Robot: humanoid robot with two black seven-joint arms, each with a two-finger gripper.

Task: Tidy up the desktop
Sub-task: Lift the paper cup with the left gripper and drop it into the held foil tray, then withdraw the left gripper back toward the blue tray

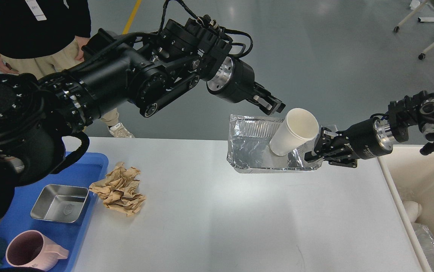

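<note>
Left fingers parted above the cup in the foil tray; right fingers grip the tray's edge above the bench.

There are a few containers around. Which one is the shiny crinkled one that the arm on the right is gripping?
The foil tray above the desktop: crumpled silver, its right rim pinched by the right gripper. The steel dish and pink mug sit untouched in the blue tray.

The pink mug bears dark lettering and the steel tin an emblem, both unreadable.
</note>
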